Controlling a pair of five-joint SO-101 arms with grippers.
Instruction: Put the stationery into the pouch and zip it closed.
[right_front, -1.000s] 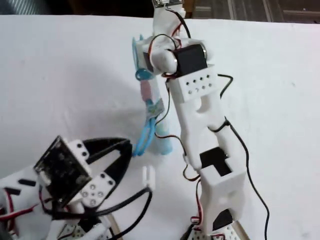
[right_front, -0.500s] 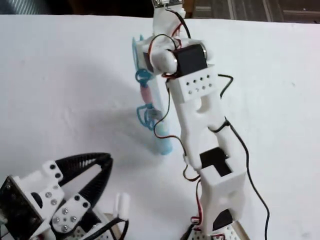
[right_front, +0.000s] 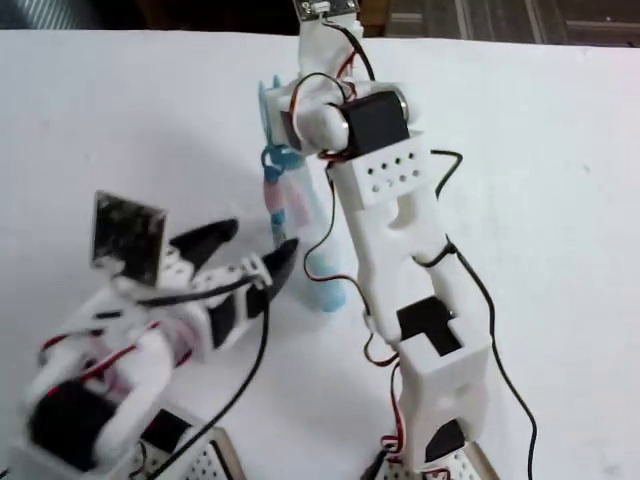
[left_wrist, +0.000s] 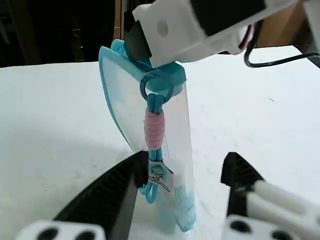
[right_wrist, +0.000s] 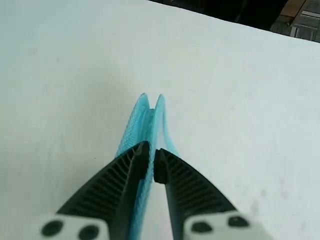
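High view looks down; 2 wrist views close on pouch (left_wrist: 175, 142).

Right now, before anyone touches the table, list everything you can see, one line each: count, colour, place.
pouch: one, clear with light blue edges, held upright over the table, top edge in the right tool.
zip cord: one, blue with a pink wrap, hanging down the pouch's side.
table: one, white, under everything.
left tool: one, black fingers, open, close to the zip cord.
right tool: one, black fingers, shut on the pouch.

light: bright, even | table (right_front: 120, 110): glaring white | shadows: soft, near pouch (left_wrist: 172, 125) | room behind (left_wrist: 60, 30): dark
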